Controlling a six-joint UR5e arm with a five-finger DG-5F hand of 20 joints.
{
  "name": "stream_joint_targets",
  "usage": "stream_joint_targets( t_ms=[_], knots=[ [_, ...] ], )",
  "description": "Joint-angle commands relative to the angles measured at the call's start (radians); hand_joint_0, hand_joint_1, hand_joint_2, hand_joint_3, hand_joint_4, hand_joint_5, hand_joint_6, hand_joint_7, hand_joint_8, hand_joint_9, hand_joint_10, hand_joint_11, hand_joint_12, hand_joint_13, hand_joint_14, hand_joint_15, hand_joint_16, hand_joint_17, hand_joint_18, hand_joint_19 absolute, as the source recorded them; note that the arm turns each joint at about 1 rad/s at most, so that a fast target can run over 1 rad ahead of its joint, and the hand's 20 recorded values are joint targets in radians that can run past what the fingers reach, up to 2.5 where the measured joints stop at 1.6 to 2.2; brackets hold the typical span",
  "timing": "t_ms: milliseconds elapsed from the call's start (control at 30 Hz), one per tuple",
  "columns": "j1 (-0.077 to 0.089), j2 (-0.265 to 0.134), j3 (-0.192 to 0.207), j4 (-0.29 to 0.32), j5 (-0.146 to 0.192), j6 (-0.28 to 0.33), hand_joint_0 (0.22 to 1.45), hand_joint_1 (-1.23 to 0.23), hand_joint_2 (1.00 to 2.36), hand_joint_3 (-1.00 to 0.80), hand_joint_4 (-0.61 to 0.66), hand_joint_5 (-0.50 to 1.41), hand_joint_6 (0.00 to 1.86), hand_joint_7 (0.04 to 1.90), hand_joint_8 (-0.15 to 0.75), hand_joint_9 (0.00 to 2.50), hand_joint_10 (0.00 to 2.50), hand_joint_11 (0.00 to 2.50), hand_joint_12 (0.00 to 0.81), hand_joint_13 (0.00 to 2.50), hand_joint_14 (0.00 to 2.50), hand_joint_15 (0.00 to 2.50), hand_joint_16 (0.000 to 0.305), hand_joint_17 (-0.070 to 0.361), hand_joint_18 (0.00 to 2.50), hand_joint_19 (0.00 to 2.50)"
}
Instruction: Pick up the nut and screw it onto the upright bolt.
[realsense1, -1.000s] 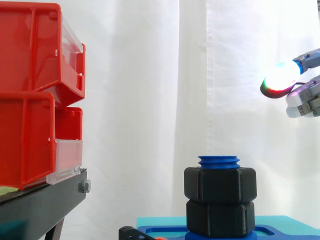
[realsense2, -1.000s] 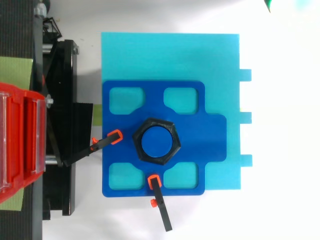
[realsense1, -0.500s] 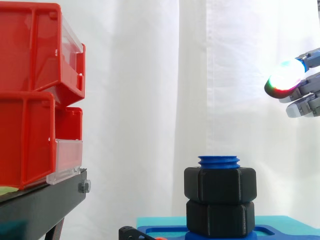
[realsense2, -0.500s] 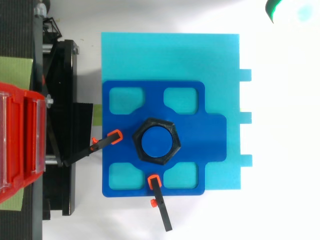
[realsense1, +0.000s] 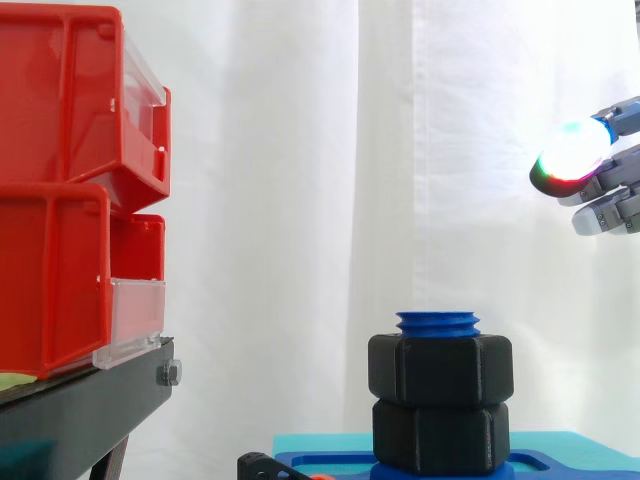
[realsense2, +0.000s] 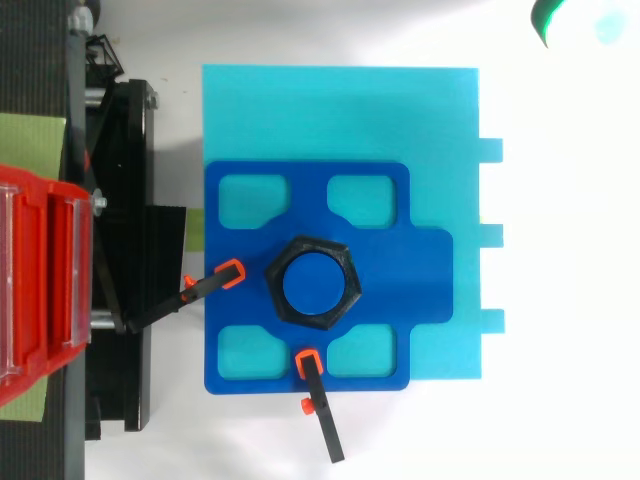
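In the side view you have the hand (realsense1: 608, 213) at the right edge, high up and well apart from the work. Its fingers (realsense1: 618, 172) reach out level toward the left, loosely straight, with nothing between them. One fingertip pad (realsense1: 572, 153) glows white with a red and green rim.

Below and to the left of it the blue bolt (realsense1: 437, 323) stands upright. You can see two black nuts on it. The upper nut (realsense1: 441, 370) sits directly on the lower nut (realsense1: 441, 437), and a short length of blue thread shows above the upper one. The bolt rises from a dark blue fixture (realsense1: 565, 462) that lies on a cyan plate (realsense1: 305, 442). At the left, red bins (realsense1: 60, 200) are stacked on a black stand (realsense1: 80, 410), in front of the white curtain (realsense1: 300, 150).

From the top view you look straight down on the bolt's round blue end (realsense2: 312, 283), ringed by the upper nut's black hexagon (realsense2: 272, 287). It stands near the middle of the dark blue fixture (realsense2: 425, 270), between four rounded cut-outs. Two black clamps with orange tips, one from the left (realsense2: 228, 273) and one from below (realsense2: 308, 360), touch the fixture's edge. The cyan plate (realsense2: 340, 110) lies on the white table (realsense2: 560, 400). The red bins (realsense2: 40, 290) and the black stand (realsense2: 125, 200) are at the left. The glowing pad (realsense2: 565, 15) shows at the top right corner, beyond the plate.
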Motion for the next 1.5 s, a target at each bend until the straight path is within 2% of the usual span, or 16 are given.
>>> stream_joint_targets(
  t_ms=[0,367,433,567,667,767,900,1000,1100,1200,1467],
  knots=[
    [0.0,0.0,0.0,0.0,0.0,0.0,0.42,-0.42,1.0,-0.5,0.14,-0.24,0.5,0.66,0.211,0.01,0.0,0.0,0.365,0.0,0.0,0.0,0.058,0.129,0.0,0.0],
    [0.0,0.0,0.0,0.0,0.0,0.0,0.42,-0.43,1.0,-0.5,0.15,-0.24,0.5,0.69,0.213,0.0,0.0,0.0,0.363,0.0,0.0,0.0,0.058,0.13,0.0,0.0],
    [0.0,0.0,0.0,0.0,0.0,0.0,0.42,-0.43,1.0,-0.5,0.14,-0.24,0.5,0.64,0.211,0.01,0.0,0.0,0.363,0.0,0.0,0.0,0.058,0.13,0.0,0.0],
    [0.0,0.0,0.0,0.0,0.0,0.0,0.42,-0.43,1.0,-0.5,0.15,-0.24,0.5,0.69,0.209,0.0,0.0,0.0,0.361,0.0,0.0,0.0,0.057,0.129,0.0,0.0],
    [0.0,0.0,-0.001,0.0,0.0,0.0,0.43,-0.43,1.0,-0.5,0.14,-0.24,0.5,0.64,0.21,0.0,0.0,0.0,0.361,0.0,0.0,0.0,0.058,0.13,0.0,0.0],
    [0.0,0.0,0.0,0.0,0.0,0.0,0.42,-0.42,1.0,-0.5,0.14,-0.25,0.5,0.68,0.21,0.0,0.0,0.0,0.362,0.0,0.0,0.0,0.057,0.129,0.0,0.0],
    [0.0,0.0,0.0,0.0,0.0,0.0,0.42,-0.42,1.0,-0.5,0.14,-0.25,0.5,0.63,0.211,0.0,0.0,0.0,0.364,0.0,0.0,0.0,0.058,0.13,0.0,0.0],
    [0.0,0.0,0.0,0.0,0.0,0.0,0.43,-0.43,1.0,-0.5,0.15,-0.24,0.5,0.69,0.209,0.0,0.0,0.0,0.361,0.0,0.0,0.0,0.057,0.129,0.0,0.0],
    [0.0,0.0,0.0,0.0,0.0,0.0,0.43,-0.44,1.0,-0.5,0.14,-0.24,0.5,0.63,0.21,0.0,0.0,0.0,0.359,0.0,0.0,0.0,0.057,0.129,0.0,0.0],
    [0.0,0.0,0.0,0.0,0.0,0.0,0.43,-0.44,1.0,-0.5,0.15,-0.24,0.5,0.68,0.209,0.0,0.0,0.0,0.356,0.0,0.0,0.0,0.057,0.128,0.0,0.0],
    [0.0,0.0,-0.001,0.0,0.0,0.0,0.44,-0.44,1.0,-0.5,0.13,-0.24,0.5,0.64,0.21,0.0,0.0,0.0,0.356,0.0,0.0,0.0,0.056,0.126,0.0,0.0]
  ],
)
